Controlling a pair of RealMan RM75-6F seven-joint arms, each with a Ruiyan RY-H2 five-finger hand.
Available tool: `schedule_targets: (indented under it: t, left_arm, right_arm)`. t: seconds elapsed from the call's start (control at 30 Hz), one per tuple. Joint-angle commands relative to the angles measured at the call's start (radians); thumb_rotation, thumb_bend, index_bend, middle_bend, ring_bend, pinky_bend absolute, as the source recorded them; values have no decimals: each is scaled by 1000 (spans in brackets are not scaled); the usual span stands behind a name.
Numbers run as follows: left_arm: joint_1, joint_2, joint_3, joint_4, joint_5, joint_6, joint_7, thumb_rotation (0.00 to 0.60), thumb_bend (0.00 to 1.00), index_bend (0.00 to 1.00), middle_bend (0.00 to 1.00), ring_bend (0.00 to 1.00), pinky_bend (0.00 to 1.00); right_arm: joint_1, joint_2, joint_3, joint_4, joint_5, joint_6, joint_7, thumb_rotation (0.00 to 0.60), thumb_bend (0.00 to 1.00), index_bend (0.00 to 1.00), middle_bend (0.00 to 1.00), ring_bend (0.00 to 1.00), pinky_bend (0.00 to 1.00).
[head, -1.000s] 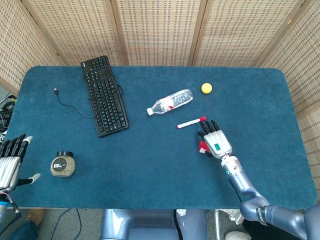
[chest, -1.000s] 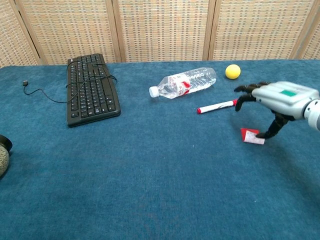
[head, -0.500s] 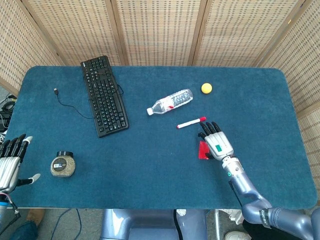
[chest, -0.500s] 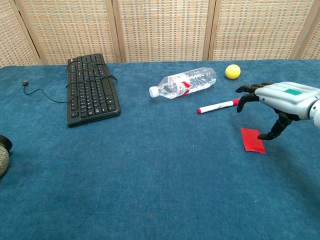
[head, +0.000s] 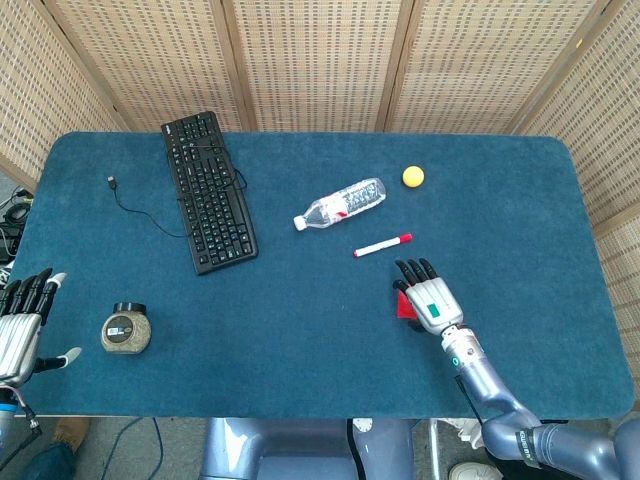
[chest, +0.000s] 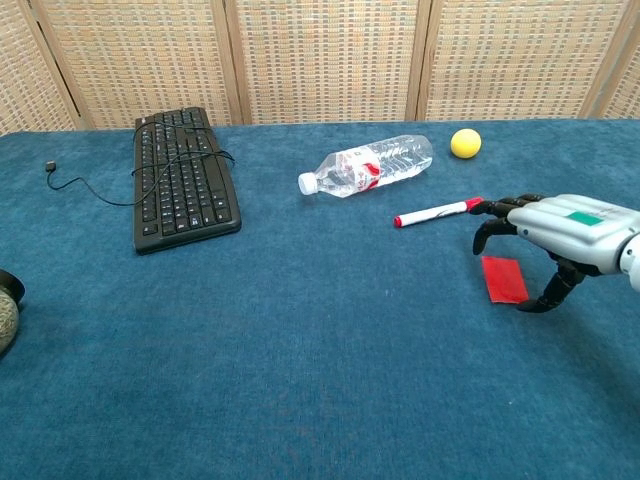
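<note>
Robot hand (chest: 548, 240) above red card (chest: 503, 279)

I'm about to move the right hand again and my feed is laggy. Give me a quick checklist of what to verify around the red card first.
1. Red card lies flat on the table: ok.
2. Right hand holds nothing, fingers apart above the card: ok.
3. Thumb or fingertips touching the card: cannot tell; in the head view the hand covers most of it.
4. Marker lies apart from the card, but close to the fingertips: not ok for a forward sweep.
5. Bottle and yellow ball well away from the hand: ok.
6. Left hand open at the table's edge near the jar: ok.
</note>
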Motion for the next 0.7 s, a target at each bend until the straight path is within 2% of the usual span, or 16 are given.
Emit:
schedule_targets:
  t: [0.03,0.53,0.7]
  left_arm:
    - [0,0,-1,0,0,1,-2,600,0,0,0,0,0]
    - [-3,-3,3,0,0,-4,5,600,0,0,0,0,0]
    - [-3,-4,3,-1,-1,-3,9,600,0,0,0,0,0]
  right_arm:
    - [0,-16,-2,26,-5,3,-5,600,175,266,0,0,0]
    - [4,-41,16,67,16,-3,-24,600,188,270,0,0,0]
    - [4,-48,21,82,12,5,-19,600,277,277,0,0,0]
